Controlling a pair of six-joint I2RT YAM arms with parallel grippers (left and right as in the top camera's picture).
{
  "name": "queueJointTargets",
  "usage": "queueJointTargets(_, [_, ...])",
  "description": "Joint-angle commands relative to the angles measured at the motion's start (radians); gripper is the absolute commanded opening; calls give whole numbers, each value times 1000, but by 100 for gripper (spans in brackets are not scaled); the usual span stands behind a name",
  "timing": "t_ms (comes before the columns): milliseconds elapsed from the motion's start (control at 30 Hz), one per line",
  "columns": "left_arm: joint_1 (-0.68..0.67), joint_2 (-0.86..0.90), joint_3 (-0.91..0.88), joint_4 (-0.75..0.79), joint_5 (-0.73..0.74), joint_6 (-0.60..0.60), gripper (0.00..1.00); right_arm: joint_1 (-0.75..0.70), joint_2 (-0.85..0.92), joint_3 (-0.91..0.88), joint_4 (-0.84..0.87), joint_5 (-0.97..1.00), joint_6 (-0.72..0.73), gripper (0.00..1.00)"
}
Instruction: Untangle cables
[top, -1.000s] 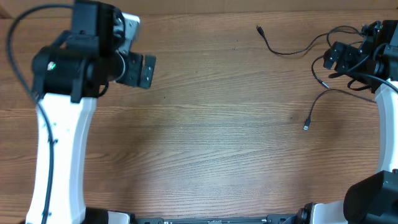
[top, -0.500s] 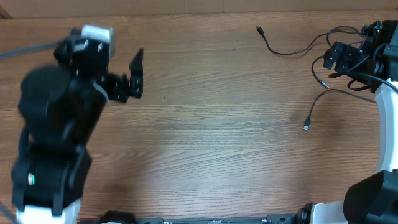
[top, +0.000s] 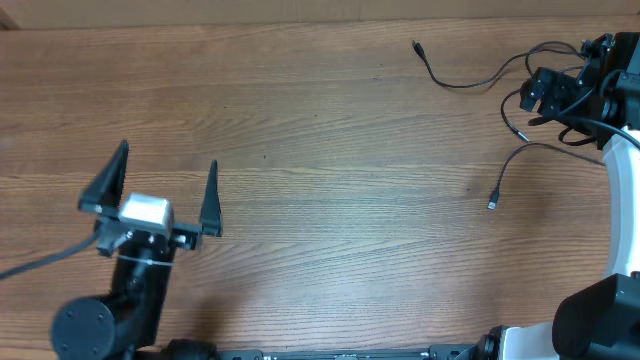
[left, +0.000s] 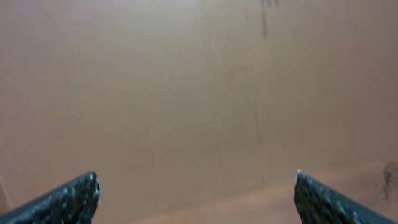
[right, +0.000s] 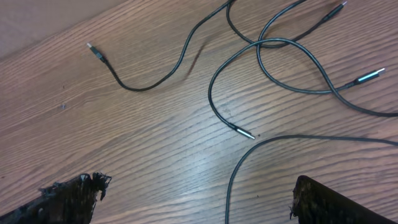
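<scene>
Thin black cables (right: 257, 45) loop and cross — silver plug tips; left gripper (top: 167, 156), right gripper (right: 196, 182): fingers spread apart.

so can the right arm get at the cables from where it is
Probably yes: the right tool hangs open above the cables, which lie loose on the bare table with nothing covering them or standing in the way.
</scene>
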Motion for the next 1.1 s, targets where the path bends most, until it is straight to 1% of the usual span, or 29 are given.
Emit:
queueJointTargets(0, [31, -93, -155, 90, 7, -100, 99, 0, 3, 19, 5, 9, -4, 100])
queueJointTargets(200, [40, -254, -402, 260, 5, -107, 100, 0, 3, 19, 5, 9, -4, 100])
queueJointTargets(400, [40, -390, -576, 284, -2, -108, 100, 0, 3, 19, 5, 9, -4, 100])
queueJointTargets(600, [49, -405, -692, 299, -48, -240, 99, 0, 3, 19, 5, 9, -4, 100])
queueJointTargets(667, [49, -405, -698, 242, -66, -274, 99, 0, 3, 19, 5, 9, -4, 100])
queueJointTargets(800, [50, -405, -698, 153, -84, -275, 99, 0, 3, 19, 5, 9, -4, 100])
queueJointTargets(933, [55, -404, -697, -14, -89, -267, 100, 0, 3, 19, 5, 9, -4, 100])
queueJointTargets(967, [55, -402, -697, -8, -79, -237, 99, 0, 3, 19, 5, 9, -4, 100])
queueJointTargets(1067, [55, -405, -697, -7, -80, -212, 100, 0, 3, 19, 5, 9, -4, 100])
